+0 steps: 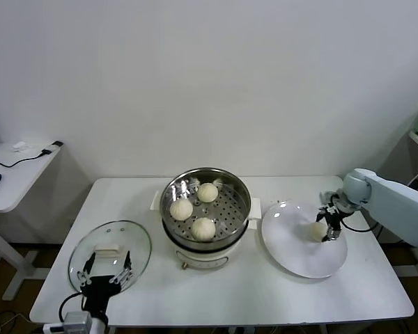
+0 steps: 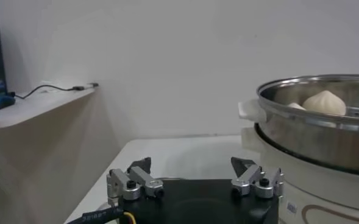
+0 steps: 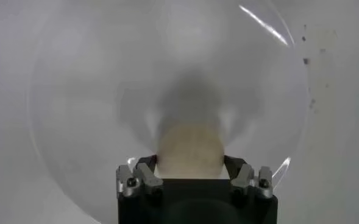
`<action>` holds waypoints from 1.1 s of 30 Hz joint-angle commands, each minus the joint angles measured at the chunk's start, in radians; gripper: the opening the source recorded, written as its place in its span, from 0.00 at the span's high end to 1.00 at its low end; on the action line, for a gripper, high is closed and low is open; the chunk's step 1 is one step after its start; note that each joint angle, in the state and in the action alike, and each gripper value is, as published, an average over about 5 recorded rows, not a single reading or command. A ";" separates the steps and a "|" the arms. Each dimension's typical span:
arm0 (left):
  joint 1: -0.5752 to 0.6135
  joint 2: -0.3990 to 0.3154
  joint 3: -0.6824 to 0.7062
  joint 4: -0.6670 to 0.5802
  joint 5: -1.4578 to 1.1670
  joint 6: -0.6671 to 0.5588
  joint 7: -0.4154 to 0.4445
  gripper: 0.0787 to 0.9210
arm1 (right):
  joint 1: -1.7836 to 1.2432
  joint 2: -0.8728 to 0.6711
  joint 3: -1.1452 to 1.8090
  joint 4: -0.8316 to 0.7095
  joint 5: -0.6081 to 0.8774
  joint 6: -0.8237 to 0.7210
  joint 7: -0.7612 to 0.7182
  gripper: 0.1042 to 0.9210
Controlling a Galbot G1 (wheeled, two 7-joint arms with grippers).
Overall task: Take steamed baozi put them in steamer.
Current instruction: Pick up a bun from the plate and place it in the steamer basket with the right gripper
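The steamer [image 1: 241, 189], a shiny steel basket on a cream pot base, stands mid-table with three pale baozi in it [image 1: 207, 192] [image 1: 181, 209] [image 1: 203, 228]. A fourth baozi [image 1: 318, 231] is over the white plate [image 1: 292, 259] on the right. My right gripper [image 1: 327, 227] is closing on this baozi [image 3: 189, 149], with a finger at each side; its blurred shadow lies on the plate [image 3: 75, 91]. My left gripper [image 1: 108, 268] is open and empty, parked over the glass lid at the front left. In the left wrist view, this gripper [image 2: 194, 167] faces the back wall, with the steamer [image 2: 325, 131] off to the right.
The round glass lid [image 1: 138, 245] with a white handle lies flat at the table's front left. A side desk [image 1: 14, 174] with cables stands further left. The plate's front rim is near the table's front edge.
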 commanded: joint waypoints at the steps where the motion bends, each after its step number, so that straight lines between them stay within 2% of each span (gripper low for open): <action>1: 0.001 -0.002 0.003 -0.004 0.006 0.001 0.000 0.12 | 0.035 -0.003 -0.003 0.013 0.027 -0.002 -0.023 0.24; 7: 0.004 -0.002 0.003 -0.015 0.006 0.002 0.000 0.12 | 0.262 -0.029 -0.157 0.079 0.155 0.010 -0.063 0.27; 13: 0.001 0.001 0.010 -0.032 0.005 0.005 0.002 0.12 | 0.700 0.039 -0.473 0.203 0.433 0.002 -0.084 0.28; 19: -0.012 0.009 0.016 -0.031 0.004 0.005 0.003 0.12 | 0.939 0.163 -0.591 0.358 0.686 -0.075 -0.054 0.28; 26: -0.017 0.018 0.009 -0.032 0.003 0.003 0.003 0.12 | 0.945 0.285 -0.583 0.553 0.868 -0.207 0.110 0.28; 33: -0.029 0.020 0.006 -0.025 0.001 0.003 0.002 0.12 | 0.805 0.367 -0.592 0.572 0.853 -0.285 0.228 0.28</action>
